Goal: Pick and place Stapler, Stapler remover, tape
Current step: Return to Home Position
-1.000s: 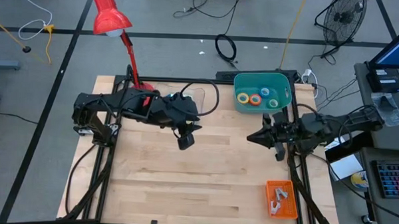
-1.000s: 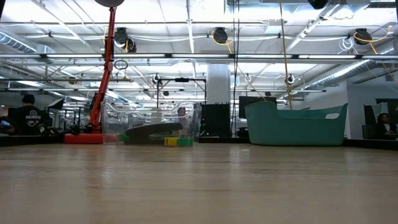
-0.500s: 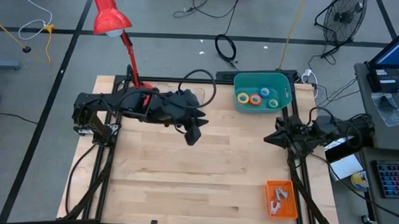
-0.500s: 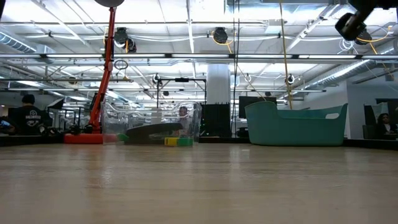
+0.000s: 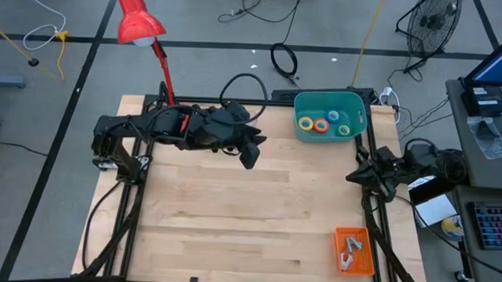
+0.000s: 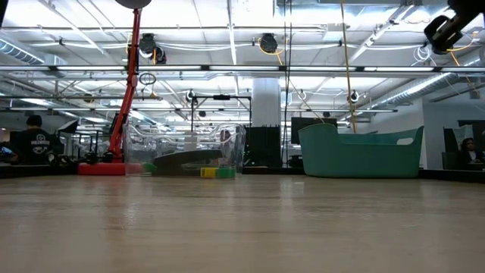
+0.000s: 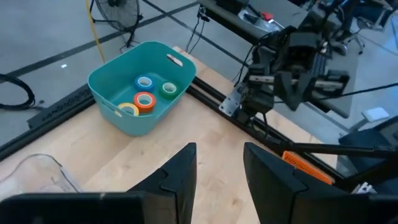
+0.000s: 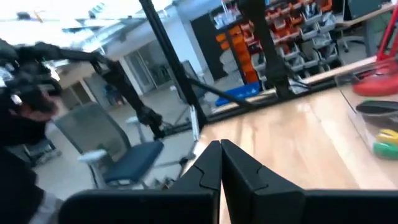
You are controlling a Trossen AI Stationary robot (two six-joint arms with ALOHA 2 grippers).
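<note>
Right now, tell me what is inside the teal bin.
The bin holds four tape rolls: a blue roll, green roll, orange roll, yellow roll. Anything beneath them is covered.

Light wood table (image 5: 232,216). Teal bin (image 5: 326,139) at far right corner. Orange tray (image 5: 366,264): frontward of teal bin, well apart. Clear bin (image 6: 144,140): left of teal bin, same far edge. Red lamp base (image 6: 102,168): farther left.

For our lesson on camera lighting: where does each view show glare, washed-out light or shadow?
High view: even light, no hard shadows on the table. Low view: ceiling lights flare white and the table shows a pale sheen before the teal bin. Left wrist view: evenly lit, the tape rolls read plainly past the open left tool. Right wrist view: the room's ceiling washes out white.
</note>
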